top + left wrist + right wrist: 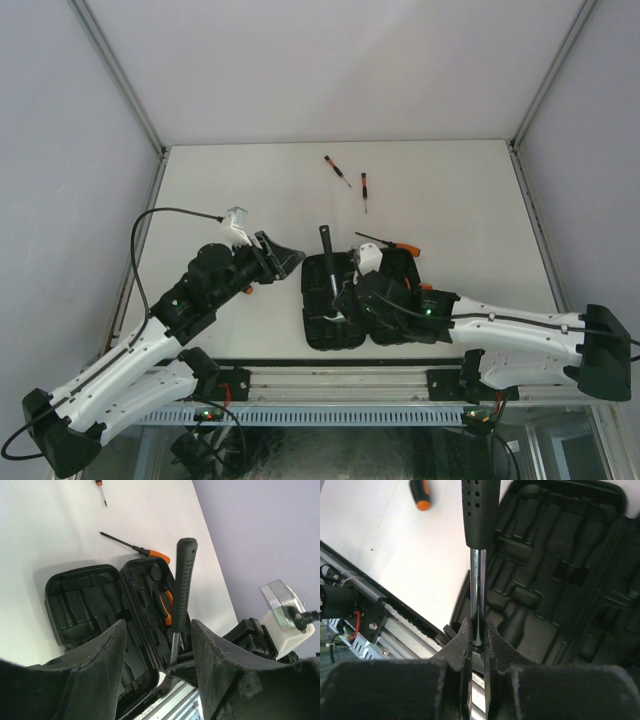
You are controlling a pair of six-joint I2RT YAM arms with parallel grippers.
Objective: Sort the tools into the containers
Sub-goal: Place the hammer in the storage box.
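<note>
The black tool case (322, 325) lies open at the near middle of the table, its moulded slots (560, 555) facing up. My right gripper (478, 630) is shut on the chrome shaft of the hammer (479, 510), whose black handle (328, 250) points away over the case (85, 605). The hammer's head is hidden behind the fingers. My left gripper (157, 635) stands open just left of the case, apart from the hammer (182, 580), nothing between its fingers. Orange-handled pliers (167, 605) rest in the case's right half. An orange-handled screwdriver (135, 547) lies just beyond the case.
Two more thin screwdrivers (337, 170) (364, 190) lie on the white table further back. Grey walls close the table on three sides. The metal rail (330, 385) with the arm bases runs along the near edge, just in front of the case.
</note>
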